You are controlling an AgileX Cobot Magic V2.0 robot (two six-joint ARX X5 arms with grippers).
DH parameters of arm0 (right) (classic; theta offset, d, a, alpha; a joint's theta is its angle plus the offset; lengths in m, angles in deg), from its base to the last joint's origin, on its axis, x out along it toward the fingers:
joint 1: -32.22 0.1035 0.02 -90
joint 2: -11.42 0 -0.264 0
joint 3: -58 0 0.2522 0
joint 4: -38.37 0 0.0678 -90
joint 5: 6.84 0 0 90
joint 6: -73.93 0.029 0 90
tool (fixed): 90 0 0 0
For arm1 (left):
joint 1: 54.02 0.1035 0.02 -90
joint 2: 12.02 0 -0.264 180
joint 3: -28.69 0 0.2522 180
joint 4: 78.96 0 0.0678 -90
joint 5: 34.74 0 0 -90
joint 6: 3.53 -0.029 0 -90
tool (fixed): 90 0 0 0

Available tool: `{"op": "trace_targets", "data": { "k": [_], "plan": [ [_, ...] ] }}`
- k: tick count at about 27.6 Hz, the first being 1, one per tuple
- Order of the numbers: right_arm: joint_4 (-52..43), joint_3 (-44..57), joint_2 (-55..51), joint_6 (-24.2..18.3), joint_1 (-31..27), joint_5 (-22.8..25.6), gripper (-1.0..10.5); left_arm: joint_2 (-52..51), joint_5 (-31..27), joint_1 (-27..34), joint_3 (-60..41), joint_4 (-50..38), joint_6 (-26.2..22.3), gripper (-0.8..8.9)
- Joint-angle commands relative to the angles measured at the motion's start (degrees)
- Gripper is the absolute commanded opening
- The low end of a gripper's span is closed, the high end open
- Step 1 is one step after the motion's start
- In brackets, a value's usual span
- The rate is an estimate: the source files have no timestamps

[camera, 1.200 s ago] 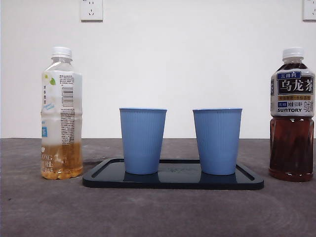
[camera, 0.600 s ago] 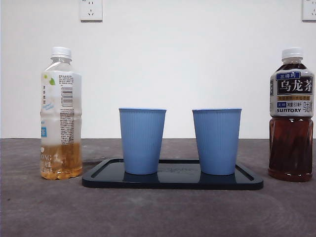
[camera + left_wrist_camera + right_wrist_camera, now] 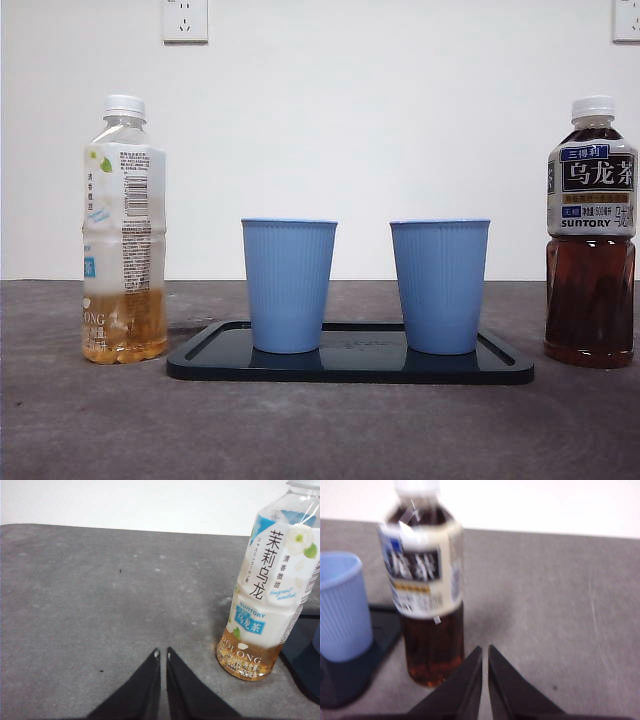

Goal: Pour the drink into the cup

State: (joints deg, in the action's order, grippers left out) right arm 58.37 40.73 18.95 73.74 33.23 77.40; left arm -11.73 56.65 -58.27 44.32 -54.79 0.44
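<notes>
While my left arm waits short of its bottle and my right arm moves, I read the table from the left. The pale jasmine tea bottle (image 3: 124, 230) stands upright and capped, only its bottom part filled, right beside the tray (image 3: 350, 368). My left gripper (image 3: 162, 653) sits low near it with its jaws pressed together, holding nothing, the bottle just off to one side of its tips.

On the dark tray stand two blue cups: the left cup (image 3: 288, 285) and the right cup (image 3: 440, 285), both upright, apart from each other. I cannot see inside them from this level.

At the far right the dark oolong bottle (image 3: 591, 232) stands upright, capped, almost full, off the tray but near its edge. My right gripper (image 3: 485, 650) is close in front of it, jaws also closed and empty; that wrist picture is blurred.

I judge the step in hand is the approach to a bottle. To do it well, I would spread the jaws first, centre them on the body below the label, and grip firmly; the full bottle will be heavy, and both caps are on, so pouring must wait.
</notes>
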Motion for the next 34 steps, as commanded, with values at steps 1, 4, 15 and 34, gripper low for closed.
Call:
{"op": "trace_targets", "data": {
  "k": [1,4,15,34],
  "plan": [
    [-0.9,2.0,-1.2,-0.5,-0.5,0.2,0.2,-0.1,-0.1,0.1,-1.2,0.3,0.1,0.19],
    [1.7,2.9,-2.6,-0.7,-0.5,1.0,0.2,-0.1,-0.1,0.1,-1.2,0.3,0.1,0.19],
    [2.8,2.9,-7.3,-1.9,-0.3,2.7,0.2,-0.1,-0.1,0.1,-1.2,0.3,0.1,0.19],
    [2.8,2.9,-7.3,-1.9,-0.4,2.8,0.2,-0.1,-0.1,0.1,-1.2,0.3,0.1,0.19]
  ]
}}
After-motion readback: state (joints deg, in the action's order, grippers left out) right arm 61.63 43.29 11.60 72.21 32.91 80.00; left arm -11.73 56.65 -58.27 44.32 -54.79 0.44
